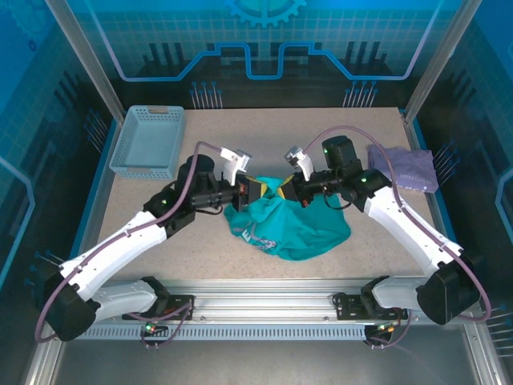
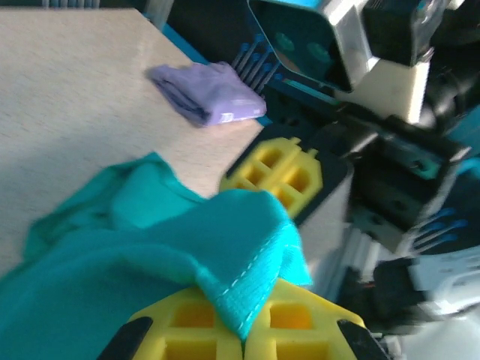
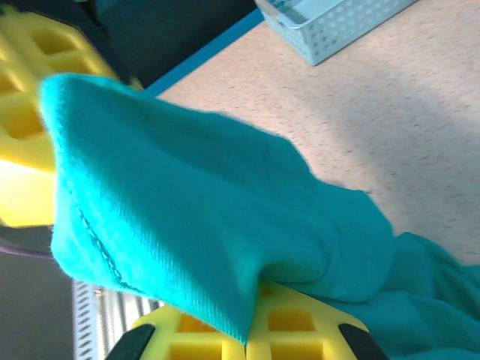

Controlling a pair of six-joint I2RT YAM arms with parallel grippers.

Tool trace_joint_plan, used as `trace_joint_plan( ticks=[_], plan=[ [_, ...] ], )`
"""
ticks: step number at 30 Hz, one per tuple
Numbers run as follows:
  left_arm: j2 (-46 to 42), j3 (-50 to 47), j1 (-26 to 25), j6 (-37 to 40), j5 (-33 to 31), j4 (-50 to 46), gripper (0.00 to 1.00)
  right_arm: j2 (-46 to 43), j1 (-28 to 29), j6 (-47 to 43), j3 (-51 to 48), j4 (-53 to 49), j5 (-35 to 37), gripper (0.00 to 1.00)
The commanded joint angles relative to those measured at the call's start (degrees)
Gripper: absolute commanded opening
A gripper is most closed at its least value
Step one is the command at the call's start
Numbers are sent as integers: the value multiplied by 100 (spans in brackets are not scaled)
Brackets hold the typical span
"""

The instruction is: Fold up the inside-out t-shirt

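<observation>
Inside-out t-shirt (image 1: 298,231) lies bunched in the middle of the counter (image 1: 264,136). It looks soft, light and floppy, so I think it will sag and slip. An edge or seam is the best place to grab it. The left tool (image 1: 258,191) and the right tool (image 1: 293,189) each pinch a lifted bit of it, close together. I count one t-shirt, two tools, one purple cloth (image 1: 405,167) and one blue basket (image 1: 144,169).

Nothing here that you can read.
In the top view you'll see pale markings on the teal t-shirt (image 1: 255,237), too small to make out, and the gear emblem (image 1: 264,10) on the blue back panel (image 1: 160,40) has no legible lettering.
</observation>
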Motion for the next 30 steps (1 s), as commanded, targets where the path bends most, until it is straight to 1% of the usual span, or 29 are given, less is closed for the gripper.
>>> trace_joint_plan(
  ticks=[1,3,5,8,10,12,14,17,19,20,21,24,26,28,30],
  plan=[
    [-214,50,188,-1563,1577,353,0,132,-39,-387,432,-522,940,11],
    [-275,1,200,-1988,1795,720,0,306,-47,-199,635,-528,1092,17],
    [-303,-36,209,-2218,1826,930,0,407,-39,-22,716,-528,1081,22],
    [-315,-96,267,-2343,1585,1005,0,282,-41,138,621,-602,1094,29],
    [-290,-158,313,-2408,1469,1064,0,26,-39,170,459,-723,1285,33],
    [-264,-202,340,-2381,1392,1089,0,-334,-40,142,260,-813,1401,35],
    [-239,-238,351,-2301,1361,1091,0,-755,-40,66,14,-789,1363,36],
    [-219,-281,362,-2122,1356,1047,0,-1335,33,-1,-446,-443,1042,37],
    [-222,-307,379,-2006,1356,1017,0,-1542,167,112,-733,-9,696,35],
    [-226,-319,389,-1951,1365,1003,0,-1572,262,154,-833,145,656,34],
    [-224,-330,389,-1909,1365,980,0,-1582,405,193,-900,303,715,32],
    [-243,-360,406,-1872,1374,951,0,-1463,793,254,-995,630,1195,28],
    [-255,-372,406,-1865,1383,948,0,-1263,936,429,-979,743,1530,27],
    [-270,-376,411,-1836,1369,939,0,-1026,992,733,-937,751,1944,36],
    [-290,-386,406,-1821,1310,924,0,-902,1005,1100,-986,744,2176,44]
  ],
)
